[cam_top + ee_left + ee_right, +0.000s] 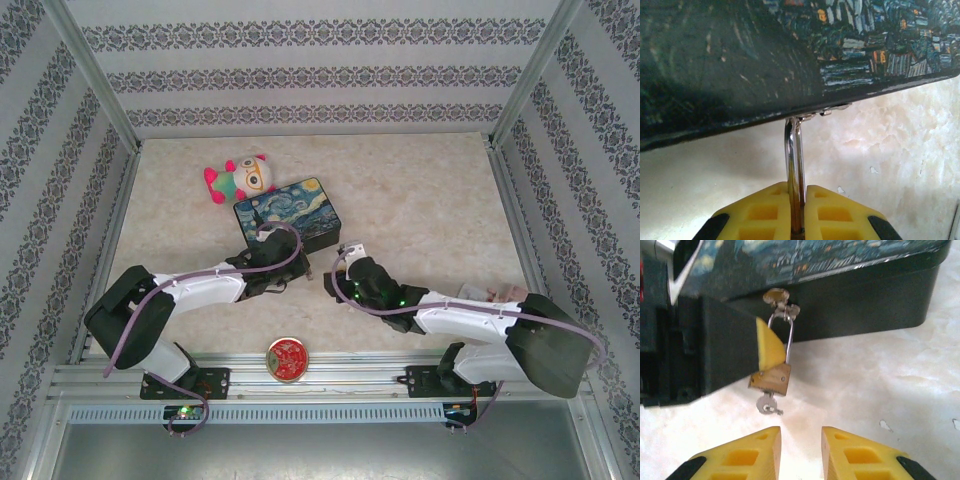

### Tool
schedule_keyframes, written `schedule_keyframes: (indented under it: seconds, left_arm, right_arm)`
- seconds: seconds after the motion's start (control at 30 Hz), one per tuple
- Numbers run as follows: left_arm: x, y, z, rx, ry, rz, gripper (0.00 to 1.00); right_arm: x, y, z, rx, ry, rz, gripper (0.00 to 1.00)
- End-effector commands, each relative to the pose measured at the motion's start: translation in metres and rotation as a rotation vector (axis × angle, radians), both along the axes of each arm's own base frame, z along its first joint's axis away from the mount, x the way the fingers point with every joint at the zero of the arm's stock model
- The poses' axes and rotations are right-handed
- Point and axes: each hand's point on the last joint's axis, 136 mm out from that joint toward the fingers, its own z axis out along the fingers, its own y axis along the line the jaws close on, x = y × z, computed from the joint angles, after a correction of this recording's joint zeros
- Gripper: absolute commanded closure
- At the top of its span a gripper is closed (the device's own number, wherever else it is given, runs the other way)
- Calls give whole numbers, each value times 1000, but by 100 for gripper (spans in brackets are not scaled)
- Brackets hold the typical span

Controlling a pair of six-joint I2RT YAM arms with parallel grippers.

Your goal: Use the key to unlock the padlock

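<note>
Hanging vertical from the hasp (781,302) of the painted tin (865,305), padlock (772,381) shackle-up, key (767,405) pointing down in right wrist view, left claw (796,195) pinching the shackle (794,150), right claw (801,440) spread.

Pale marbled table (420,210) bearing a painted tin (300,205); plush toy (240,178) just beside its far-left corner, round red tin (287,358) well nearer

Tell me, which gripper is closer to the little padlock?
Left. The left gripper is clamped on the padlock by its shackle; the right gripper hangs open just short of it, facing the key.
</note>
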Motion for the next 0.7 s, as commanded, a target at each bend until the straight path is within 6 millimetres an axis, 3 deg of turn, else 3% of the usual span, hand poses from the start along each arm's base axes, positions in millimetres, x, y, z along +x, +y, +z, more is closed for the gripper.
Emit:
schedule_keyframes:
  seconds: [0.0, 0.33, 0.67]
  left_arm:
    - [-8, -4, 6, 5, 27, -19, 99]
    - [-6, -7, 1, -20, 63, -18, 99]
    - [-5, -6, -2, -64, 79, 1, 99]
  right_arm:
    - [0, 2, -6, -128, -43, 28, 72]
    - [-4, 37, -11, -209, -89, 130, 72]
    - [-3, 48, -20, -252, -104, 163, 69]
